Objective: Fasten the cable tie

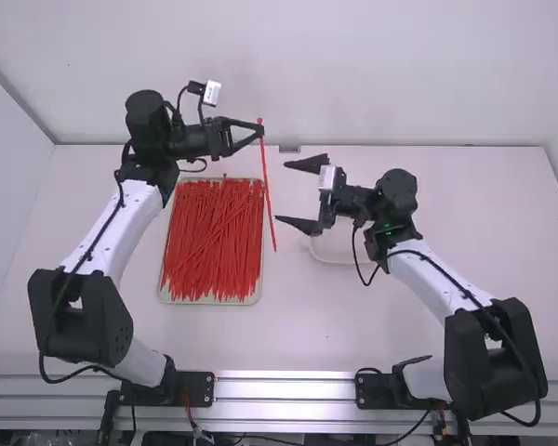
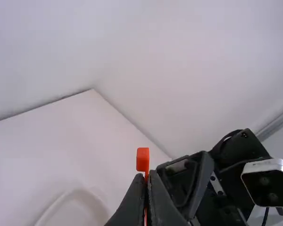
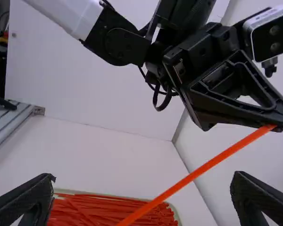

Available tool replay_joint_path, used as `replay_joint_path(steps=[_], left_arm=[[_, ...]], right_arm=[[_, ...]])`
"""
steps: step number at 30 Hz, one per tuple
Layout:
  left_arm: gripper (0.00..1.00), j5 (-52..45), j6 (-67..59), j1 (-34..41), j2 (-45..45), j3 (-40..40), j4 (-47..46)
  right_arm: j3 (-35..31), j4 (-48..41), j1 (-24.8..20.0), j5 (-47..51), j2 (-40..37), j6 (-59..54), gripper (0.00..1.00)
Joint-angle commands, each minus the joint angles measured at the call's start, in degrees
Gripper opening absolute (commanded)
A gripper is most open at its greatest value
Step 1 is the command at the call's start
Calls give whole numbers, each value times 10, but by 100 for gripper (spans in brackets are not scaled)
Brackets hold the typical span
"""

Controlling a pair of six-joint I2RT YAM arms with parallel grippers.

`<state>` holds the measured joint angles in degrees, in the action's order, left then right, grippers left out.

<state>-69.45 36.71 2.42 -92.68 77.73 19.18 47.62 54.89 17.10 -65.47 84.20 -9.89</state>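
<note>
Evidently the handover stage: one red cable tie [image 1: 268, 190] is held clear of the tray [image 1: 209, 299] of spare ties and extends toward the front just beyond the tray's right edge. The left claw [image 1: 258, 133], above the tray's far right corner, is clamped on the tie just below its square head [image 2: 142, 160], which protrudes past the fingertips; the tail points toward the front of the bench [image 1: 465, 204]. The right claw [image 1: 284, 193], right of the tray, has its jaws wide apart, and the tie's lower length crosses the gap just ahead of the fingertips, apparently untouched. Next move, by judgement: the right claw should close on the free tail, then bend it round and thread the tip into the head, a fine alignment since the thin strip may flex or slip.
</note>
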Motion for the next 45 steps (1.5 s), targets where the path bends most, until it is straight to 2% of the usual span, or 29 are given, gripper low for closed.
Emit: replay_joint_path(steps=[1,6,10,20,26,31,36,45], left_arm=[[2,-1,10,-2,-12,13,-10],[2,-7,15,-2,-26,13,-14],[2,-47,30,-2,-38,14,-13],[2,-51,155,-1,-68,14,-30],[2,-51,179,6,-68,14,-73],[2,-50,179,23,-68,14,-100],[2,-45,183,39,-68,14,-83],[2,-30,207,43,-68,14,-78]], right_arm=[[18,2,-12,-40,1,-70,100],[18,-1,-32,-146,1,-205,100],[18,-1,-56,-212,1,-276,100],[17,-1,-81,-232,1,-367,100],[-11,1,-80,-232,1,-535,100],[-43,1,-65,-229,1,-673,100],[-53,-1,-33,-189,1,-695,100],[-53,2,10,-196,1,-714,100]])
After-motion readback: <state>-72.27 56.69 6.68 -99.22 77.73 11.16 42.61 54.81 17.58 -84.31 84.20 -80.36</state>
